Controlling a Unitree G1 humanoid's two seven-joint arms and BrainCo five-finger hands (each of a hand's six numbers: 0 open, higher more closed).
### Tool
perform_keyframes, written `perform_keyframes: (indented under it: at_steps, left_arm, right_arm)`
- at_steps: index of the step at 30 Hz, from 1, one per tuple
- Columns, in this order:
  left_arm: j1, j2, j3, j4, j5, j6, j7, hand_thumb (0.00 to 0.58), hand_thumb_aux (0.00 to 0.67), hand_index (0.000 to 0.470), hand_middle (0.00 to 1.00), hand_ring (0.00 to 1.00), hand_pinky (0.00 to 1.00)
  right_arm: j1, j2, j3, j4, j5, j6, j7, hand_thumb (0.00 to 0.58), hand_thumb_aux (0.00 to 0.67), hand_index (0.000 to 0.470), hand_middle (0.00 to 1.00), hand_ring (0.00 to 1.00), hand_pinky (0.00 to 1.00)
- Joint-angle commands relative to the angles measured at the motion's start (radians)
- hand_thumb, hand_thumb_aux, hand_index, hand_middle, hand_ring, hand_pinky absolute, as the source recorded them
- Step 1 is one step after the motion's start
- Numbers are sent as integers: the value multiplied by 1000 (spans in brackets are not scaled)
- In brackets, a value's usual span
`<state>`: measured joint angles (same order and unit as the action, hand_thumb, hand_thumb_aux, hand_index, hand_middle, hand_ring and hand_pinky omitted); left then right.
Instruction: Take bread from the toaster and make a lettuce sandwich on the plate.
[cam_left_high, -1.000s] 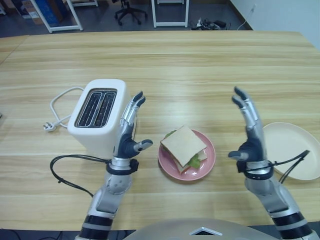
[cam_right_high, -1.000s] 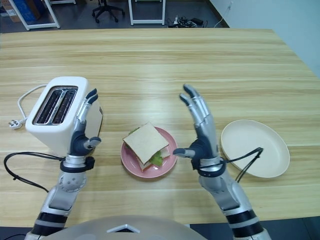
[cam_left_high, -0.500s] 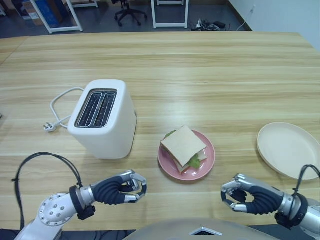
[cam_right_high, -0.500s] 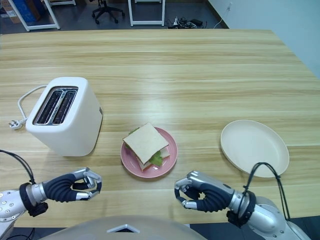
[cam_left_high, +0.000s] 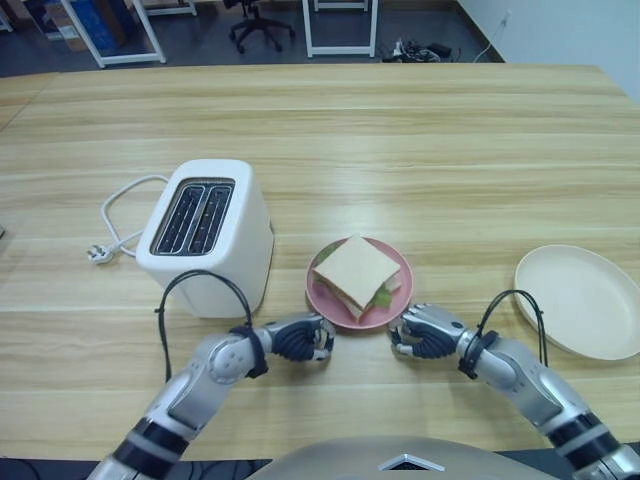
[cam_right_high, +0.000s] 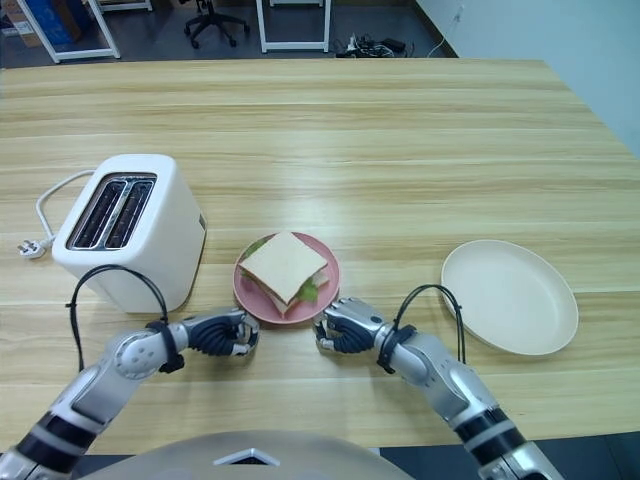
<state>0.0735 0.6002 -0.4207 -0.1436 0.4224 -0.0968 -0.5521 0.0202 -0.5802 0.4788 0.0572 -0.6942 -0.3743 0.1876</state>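
Sandwich (cam_left_high: 352, 272) on pink plate (cam_left_high: 322, 303), left hand (cam_left_high: 300, 340) and right hand (cam_left_high: 424, 333) just beside its near rim, fingers curled into empty fists

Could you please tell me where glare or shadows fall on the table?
Left eye view: a pale sheen on the table behind the pink plate; right eye view: the same sheen, and a soft shadow beside the toaster.

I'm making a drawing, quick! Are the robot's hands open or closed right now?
Left hand: closed, holding nothing.
Right hand: closed, holding nothing.
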Motion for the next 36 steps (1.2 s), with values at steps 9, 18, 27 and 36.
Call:
perform_keyframes:
  at_steps: [9, 18, 27, 36]
  left_arm:
    - [-268, -317, -80, 495, 233, 148, 380, 498, 418, 293, 627, 627, 627]
    - [0, -249, 70, -16, 115, 79, 440, 0, 0, 0, 0, 0, 0]
    - [74, -552, 248, 37, -361, -129, 592, 0, 0, 0, 0, 0, 0]
    - [5, -615, 339, 234, -369, -269, 660, 0, 0, 0, 0, 0, 0]
  right_arm:
    - [-292, 153, 91, 429, -251, 103, -338, 575, 607, 426, 427, 427, 427]
    - [-96, 119, -73, 124, -50, 7, -497, 0, 0, 0, 0, 0, 0]
    - [91, 388, -277, -70, 682, 71, -335, 0, 0, 0, 0, 0, 0]
    - [91, 485, -356, 2, 733, 57, -291, 0, 0, 0, 0, 0, 0]
